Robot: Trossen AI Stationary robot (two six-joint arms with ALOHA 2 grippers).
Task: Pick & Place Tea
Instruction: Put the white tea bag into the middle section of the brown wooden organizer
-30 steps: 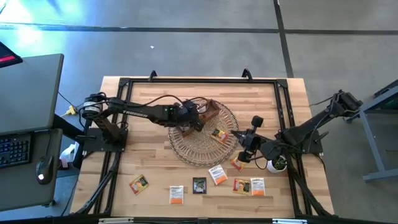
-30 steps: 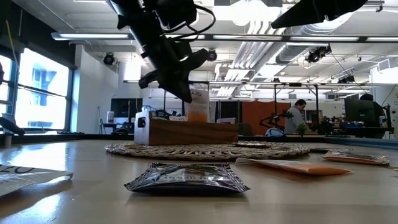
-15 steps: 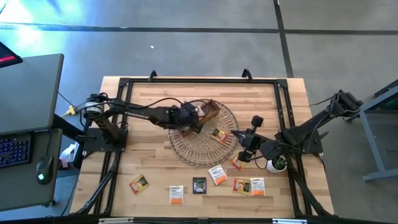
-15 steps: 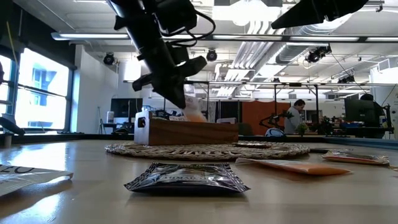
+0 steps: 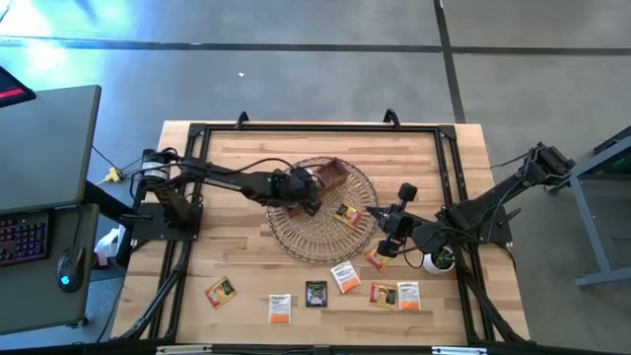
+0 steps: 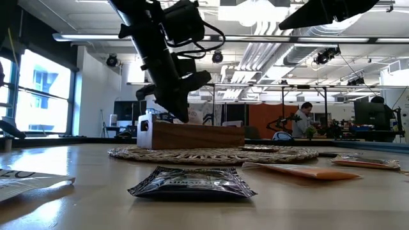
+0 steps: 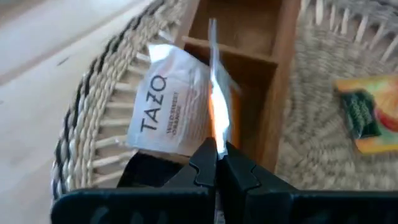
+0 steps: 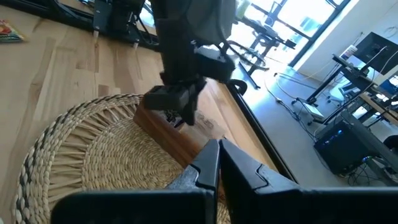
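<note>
- The worktop is pale wooden butcher-block with a black frame along its edges, standing on a grey concrete floor; a dark desk with a keyboard sits beside the left arm's base.
- The low view looks across into an open hall with ceiling pipes, windows and a person far off at a bench.
- A round wicker basket, flat and coarsely woven, lies mid-worktop; a brown wooden compartment tray rests on its far part.
- The left pincer hangs over the tray's near end, clenched on an orange-and-white tea sachet held on edge; the wrist view shows its thin paper rim pinched between the dark fingertips, the sachet leaning at the tray's end compartment.
- One yellow sachet lies flat inside the basket.
- The right pincer waits at the basket's right rim, its fingers shut with nothing between them.
- More sachets lie in a loose row along the near edge: an orange one well apart at the left, then an orange-white one, a black foil one, a white one and two at the right.
- One orange sachet lies just under the right arm.
- The worktop beyond the basket is open wood.
</note>
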